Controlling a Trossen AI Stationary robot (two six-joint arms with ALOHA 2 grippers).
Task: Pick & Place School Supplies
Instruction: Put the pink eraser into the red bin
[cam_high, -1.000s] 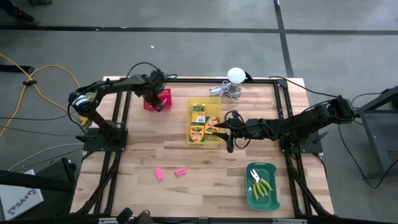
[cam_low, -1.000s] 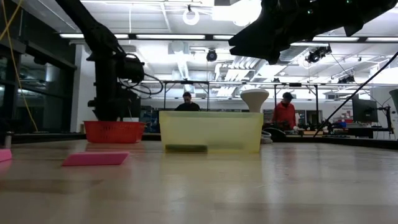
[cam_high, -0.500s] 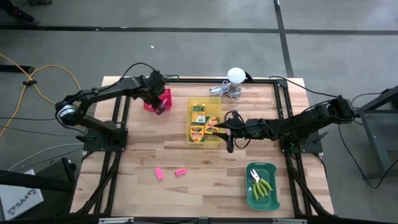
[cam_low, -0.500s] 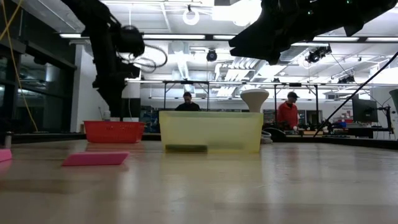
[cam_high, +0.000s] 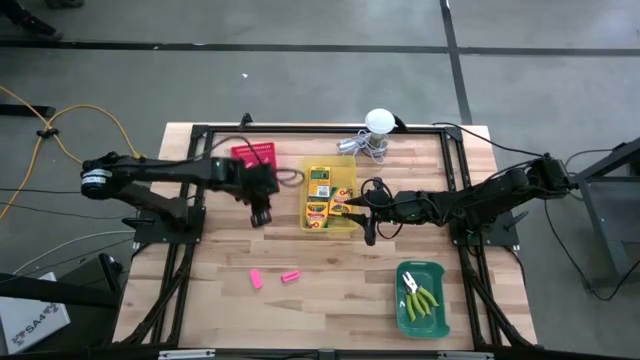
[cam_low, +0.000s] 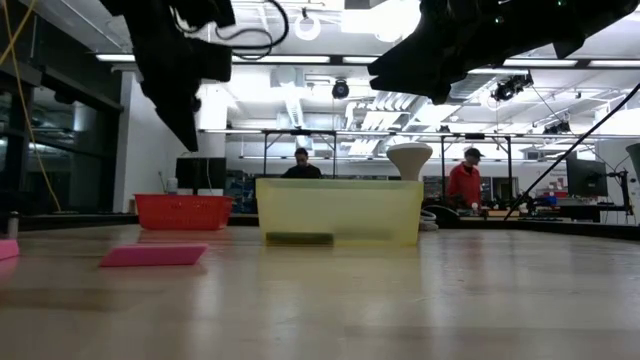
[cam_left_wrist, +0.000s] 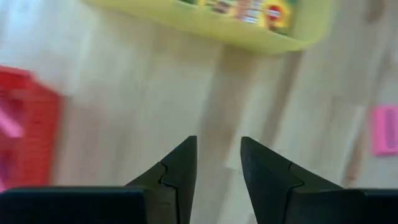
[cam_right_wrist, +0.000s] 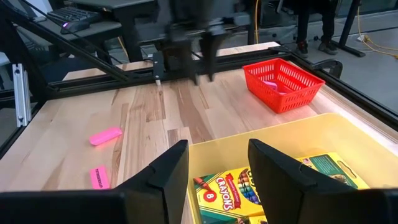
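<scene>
High view: the left gripper (cam_high: 262, 214) has been carried away from the red bin (cam_high: 257, 155), above which it was seen a second ago, and is now seen in the frame's middle left, over bare table (cam_high: 220, 250) between that bin and the yellow bin (cam_high: 347, 160).
Left gripper state: fingers parted with nothing between them, as shown in the left wrist view, where only wood is seen in the gap.
Right gripper (cam_high: 362, 210): unmoved over the last second, at the yellow bin's right edge, centre of frame; fingers spread and empty, poised above the crayon boxes (cam_right_wrist: 227, 193).
Crayon boxes: stacked inside the yellow bin, centre of the high view.
Erasers: one pink piece (cam_right_wrist: 268, 83) is seen inside the red bin in the right wrist view; two more (cam_high: 273, 277) lie on the table, lower centre-left of the high view, well apart from both grippers.
Tools: yellow-green handled pair (cam_high: 420, 295) lying in the green bin (cam_high: 440, 322), lower right.
Meaning for the task: a drop into the red bin is judged finished; the left arm is probably being sent toward the two remaining erasers.
Remaining: two erasers, judged the last items unsorted.
</scene>
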